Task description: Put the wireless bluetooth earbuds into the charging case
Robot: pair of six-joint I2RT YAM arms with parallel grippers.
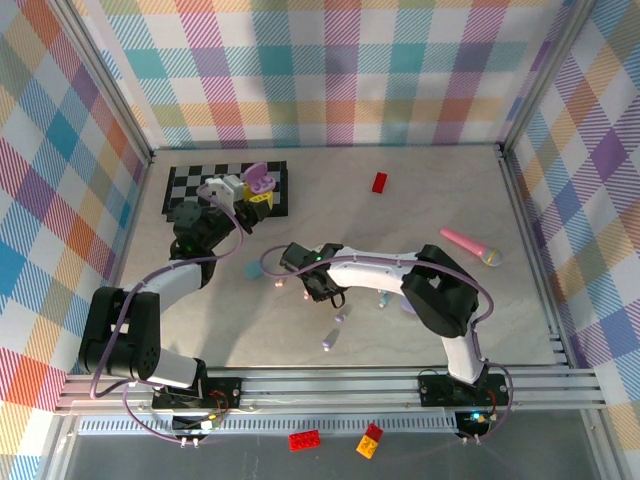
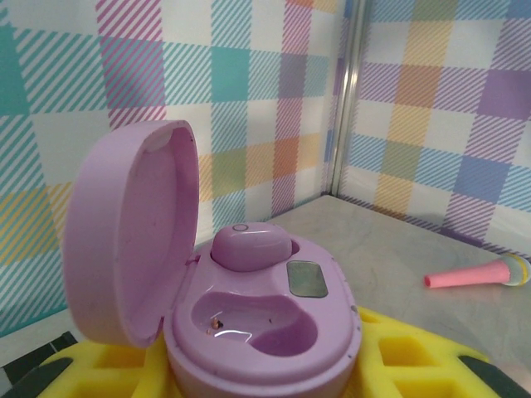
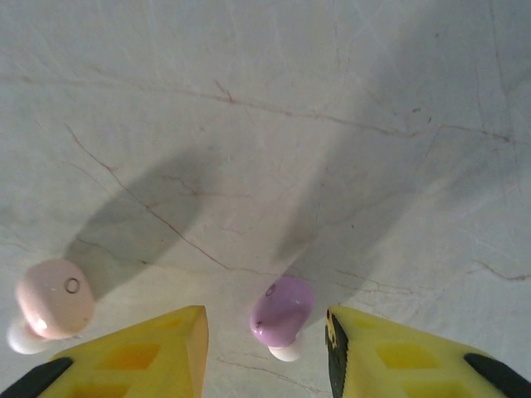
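Top external, left gripper [image 1: 257,195]: at 10 o'clock on the table [image 1: 420,200], over the checkered mat [image 1: 190,185]; closed on the case [image 1: 262,177].
Top external, right gripper [image 1: 322,288]: near the table's centre, its arm reaching in from 4 o'clock.
Top external, loose buds: blue bud [image 1: 253,270] on the table at 4 o'clock of the right gripper, near it; lilac bud [image 1: 328,342] at 6 o'clock of that gripper, apart from it.
Top external, other objects: red brick [image 1: 379,181] at 12 o'clock on the table; pink mic [image 1: 470,245] lying at 3 o'clock, well apart from both grippers.
Left wrist, case: purple, clamped between the yellow left fingers [image 2: 406,365]; lid [image 2: 124,232] swung open, standing upright at 9 o'clock.
Left wrist, seated bud [image 2: 249,245]: purple, lodged in the far well, at 12 o'clock of the case's tray.
Left wrist, near well [image 2: 257,327]: at 6 o'clock of the tray, glossy, vacant.
Left wrist, mic: lying on the table at 3 o'clock, well behind the case.
Right wrist, right fingers [image 3: 158,348]: yellow, spread apart, gripping nothing; one at 7 o'clock, the other at 5 o'clock.
Right wrist, purple bud [image 3: 282,311]: lying on the table between the two fingers, a gap visible on either side, touching neither.
Right wrist, pink bud [image 3: 54,298]: on the table at 9 o'clock of the purple bud, outside the fingers, just beside the 7 o'clock one.
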